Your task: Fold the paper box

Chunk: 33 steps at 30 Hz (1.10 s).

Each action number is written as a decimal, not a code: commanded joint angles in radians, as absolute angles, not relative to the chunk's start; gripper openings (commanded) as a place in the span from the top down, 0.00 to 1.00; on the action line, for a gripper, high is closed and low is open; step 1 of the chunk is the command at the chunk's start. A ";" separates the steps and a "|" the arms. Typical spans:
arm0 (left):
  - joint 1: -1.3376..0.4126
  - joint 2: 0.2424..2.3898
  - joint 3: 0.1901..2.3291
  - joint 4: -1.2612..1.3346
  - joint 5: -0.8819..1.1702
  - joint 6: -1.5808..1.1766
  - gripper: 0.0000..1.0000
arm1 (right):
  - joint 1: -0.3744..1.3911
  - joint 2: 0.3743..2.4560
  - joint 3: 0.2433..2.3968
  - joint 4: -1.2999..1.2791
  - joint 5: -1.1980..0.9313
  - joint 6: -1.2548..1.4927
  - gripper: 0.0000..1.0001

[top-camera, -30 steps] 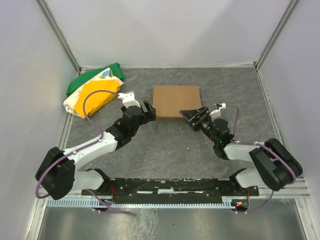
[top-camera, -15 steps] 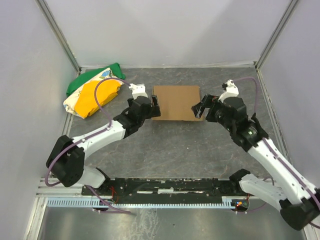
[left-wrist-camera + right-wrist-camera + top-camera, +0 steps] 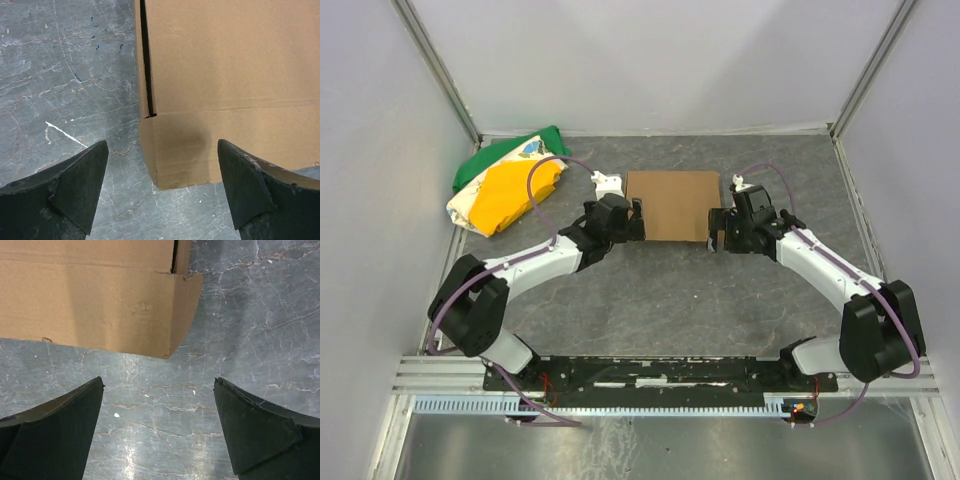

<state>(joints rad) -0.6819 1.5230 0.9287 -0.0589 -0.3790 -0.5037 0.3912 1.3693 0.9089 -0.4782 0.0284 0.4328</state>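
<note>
Paper box (image 3: 672, 203) closed and flat on the table (image 3: 670, 290), centred toward the far edge. Left gripper (image 3: 633, 222) spread wide at the near left corner of the box. Right gripper (image 3: 718, 235) spread wide at the near right corner, holding nothing.

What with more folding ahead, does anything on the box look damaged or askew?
Only minor: the paper box has a small dent in its near wall, and the flap at its right corner bows slightly outward.
</note>
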 commanded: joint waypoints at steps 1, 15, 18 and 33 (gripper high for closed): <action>-0.672 1.563 0.962 0.025 -0.369 -0.466 0.03 | 0.363 1.376 0.960 -0.437 -0.009 0.396 0.00; -0.563 1.596 0.966 0.166 -0.208 -0.531 0.03 | 0.281 1.471 1.017 -0.277 -0.184 0.512 0.02; -0.562 1.614 0.979 0.159 -0.173 -0.521 0.05 | 0.282 1.501 1.033 -0.281 -0.204 0.514 0.04; -0.563 1.673 1.036 0.082 -0.100 -0.480 0.09 | 0.283 1.550 1.061 -0.372 -0.203 0.440 0.06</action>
<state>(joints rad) -0.5587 1.6650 0.9791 0.0753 -0.1238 -0.5053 0.2852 1.5265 1.0050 -0.3645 -0.2050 0.4759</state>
